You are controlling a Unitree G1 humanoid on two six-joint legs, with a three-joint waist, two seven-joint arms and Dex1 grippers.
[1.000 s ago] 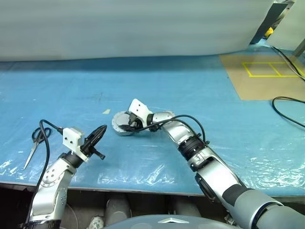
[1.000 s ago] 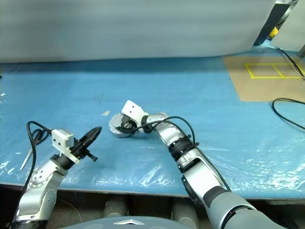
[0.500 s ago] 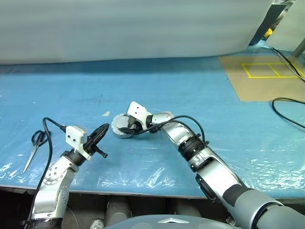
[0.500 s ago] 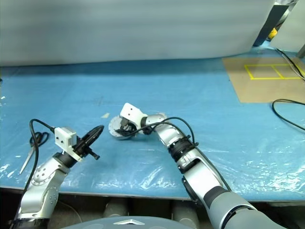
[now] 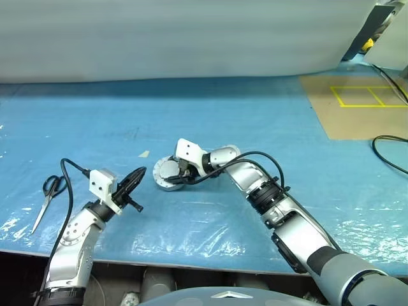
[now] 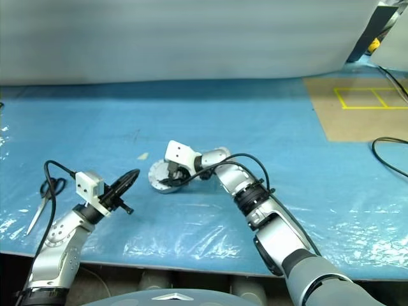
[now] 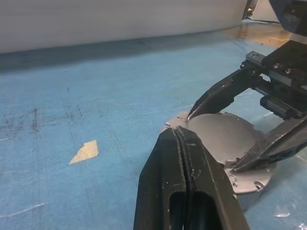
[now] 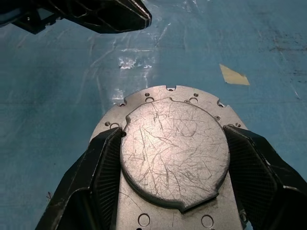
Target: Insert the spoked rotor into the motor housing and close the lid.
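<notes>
Metal all round, by the look: the lid (image 8: 173, 152) is a flat scratched grey disc, stiff, prob. smooth and slick on the face, not fragile. In the right wrist view it sits on top of the housing (image 8: 144, 220), whose drilled flange shows around it. The right gripper (image 8: 171, 163) has its fingers (image 8: 103, 167) spread wide, one each side of the lid's rim, touching or v. nearly so; can't tell if it's truly clamping. Rim is the only sensible hold, opposite edges, since the face gives nothing to pinch. A notch shows at the lid's edge, so it may need turning to seat.

Left wrist view: left gripper (image 7: 180, 136) has fingers pressed together, holding nothing, tip just beside the housing. The right gripper's fingers straddle the lid from the right side.

Head views: housing (image 5: 167, 174) sits mid-table on the blue sheet (image 5: 255, 115), well away from any edge. Plenty of open room on every side. Scissors (image 5: 44, 197) lie well off to the left; a scrap of tape (image 5: 145, 153) lies near but clear. Cable (image 5: 389, 150) is far right. Rotor I can't make out; presumably under the lid.
</notes>
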